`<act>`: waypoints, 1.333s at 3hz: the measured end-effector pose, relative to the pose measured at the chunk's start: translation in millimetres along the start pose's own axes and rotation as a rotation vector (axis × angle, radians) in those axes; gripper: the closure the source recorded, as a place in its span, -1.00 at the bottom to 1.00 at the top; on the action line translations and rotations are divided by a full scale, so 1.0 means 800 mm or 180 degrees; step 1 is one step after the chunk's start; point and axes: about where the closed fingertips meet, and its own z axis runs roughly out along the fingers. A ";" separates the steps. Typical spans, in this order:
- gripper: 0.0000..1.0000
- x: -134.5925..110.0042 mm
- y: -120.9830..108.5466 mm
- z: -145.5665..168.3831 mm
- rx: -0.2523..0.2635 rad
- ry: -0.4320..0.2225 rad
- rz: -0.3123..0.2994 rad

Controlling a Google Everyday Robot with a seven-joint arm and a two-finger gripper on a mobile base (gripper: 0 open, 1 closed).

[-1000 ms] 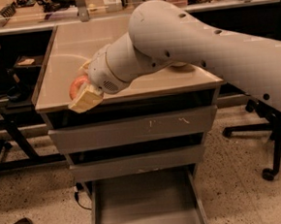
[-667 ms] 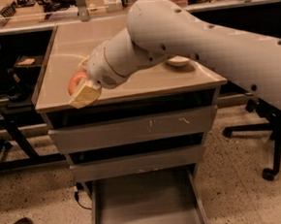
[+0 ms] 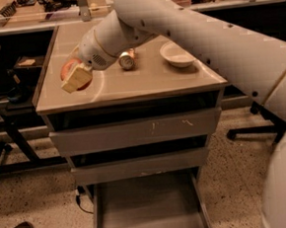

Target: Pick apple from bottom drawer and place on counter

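Hand position: You will find the hand (image 3: 75,74) over the near left part of the tabletop (image 3: 150,79). It sits at the end of the white arm (image 3: 186,31), which reaches in from the right.
Hand state: It is pinching the apple (image 3: 68,67). The fruit shows red above and below the beige near jaw, and the far jaw is hidden behind it.
Apple location: The apple is held in the hand, out of the drawer, above the tabletop and close to its left edge.
Apple height: It sits very low over the surface. From this angle you cannot tell whether it touches.
Bottom drawer (image 3: 150,212): It is pulled out toward you, and its grey floor is bare.
Upper drawers (image 3: 134,132): Both are shut.
Other items: A silver can (image 3: 127,61) lies to the right of the apple and farther back. A white bowl (image 3: 177,55) stands farther right again. Both are apart from the apple.
Steps done: The apple is grasped, clear of the drawer and carried over the tabletop.
Steps left: Set the apple down, spread the hand, and draw the arm clear.
Progress: Judged late, since only the placing step is outstanding.
Caution: The apple is round and near the left edge. Release it only once it rests flat, or it may roll off.
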 end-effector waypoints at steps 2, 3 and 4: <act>1.00 0.009 -0.050 0.041 -0.0260 0.0040 0.0112; 1.00 0.022 -0.068 0.059 -0.0378 0.0049 0.0193; 1.00 0.033 -0.080 0.073 -0.0507 0.0056 0.0274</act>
